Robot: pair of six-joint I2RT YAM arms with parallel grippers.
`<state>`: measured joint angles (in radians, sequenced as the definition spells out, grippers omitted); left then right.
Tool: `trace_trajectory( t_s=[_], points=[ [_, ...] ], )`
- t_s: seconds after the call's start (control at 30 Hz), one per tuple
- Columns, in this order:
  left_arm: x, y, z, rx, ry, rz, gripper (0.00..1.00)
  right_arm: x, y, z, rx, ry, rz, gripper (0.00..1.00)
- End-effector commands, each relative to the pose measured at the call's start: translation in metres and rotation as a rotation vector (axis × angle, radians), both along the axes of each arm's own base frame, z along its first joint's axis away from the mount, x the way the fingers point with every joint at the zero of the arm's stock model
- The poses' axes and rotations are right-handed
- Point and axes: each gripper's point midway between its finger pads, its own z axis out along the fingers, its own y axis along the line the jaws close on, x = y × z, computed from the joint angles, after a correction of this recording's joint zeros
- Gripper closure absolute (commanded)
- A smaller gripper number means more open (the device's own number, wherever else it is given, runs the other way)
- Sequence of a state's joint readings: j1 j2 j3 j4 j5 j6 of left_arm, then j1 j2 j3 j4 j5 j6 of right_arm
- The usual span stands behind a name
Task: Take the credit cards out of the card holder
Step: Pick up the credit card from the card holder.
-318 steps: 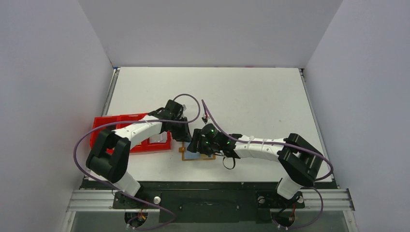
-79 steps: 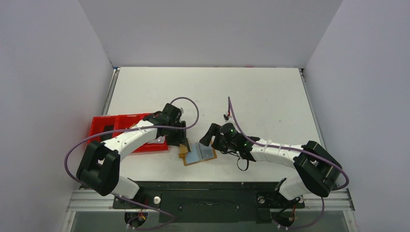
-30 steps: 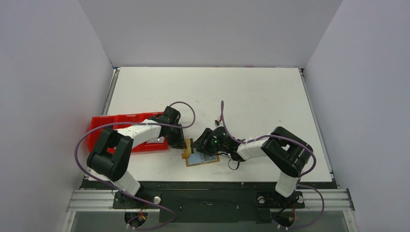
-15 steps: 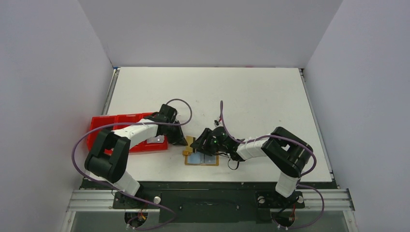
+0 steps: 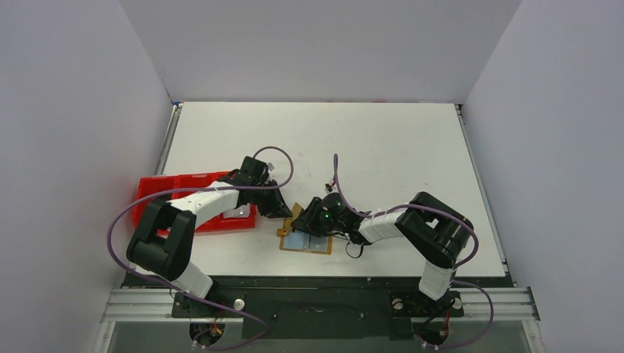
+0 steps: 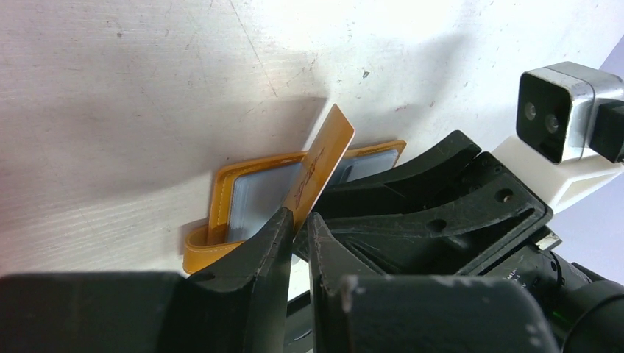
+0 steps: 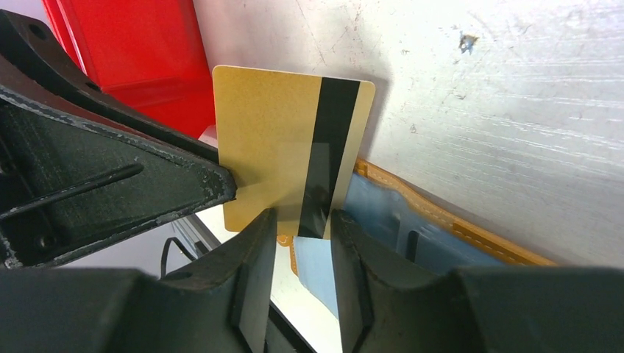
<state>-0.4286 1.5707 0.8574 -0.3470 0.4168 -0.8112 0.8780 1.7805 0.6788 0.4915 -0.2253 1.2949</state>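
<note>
From above, the card holder (image 5: 305, 245) lies on the bench (image 5: 368, 147) between both arms.

In the left wrist view, the left claw (image 6: 298, 218) pinches a gold card (image 6: 324, 162), tilted up and nearly out of the holder.

In the right wrist view, the right claw (image 7: 303, 222) stands parted and empty. A blue card (image 7: 375, 209) is not yet out.

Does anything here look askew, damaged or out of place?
Yes: the gold card stands tilted on edge over the open card holder, not lying flat, because the left gripper pinches one edge. Nothing looks spilled or damaged.
</note>
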Motion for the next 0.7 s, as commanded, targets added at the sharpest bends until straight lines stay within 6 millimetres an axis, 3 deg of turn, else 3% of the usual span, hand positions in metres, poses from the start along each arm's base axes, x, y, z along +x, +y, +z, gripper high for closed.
trace_trajectory(
  t_s=[0.0, 0.5, 0.67],
  points=[
    [-0.004, -0.009, 0.003, -0.038, -0.003, -0.039, 0.89, -0.001, 0.003, -0.006, -0.024, -0.003, 0.011, 0.73],
    [-0.011, -0.015, -0.007, 0.067, -0.025, -0.136, 0.88, -0.002, -0.003, -0.010, -0.053, -0.006, 0.010, 0.87],
    [-0.011, -0.016, -0.010, 0.086, -0.024, -0.146, 0.95, 0.000, -0.001, -0.005, -0.050, -0.017, 0.014, 0.88]
  ],
)
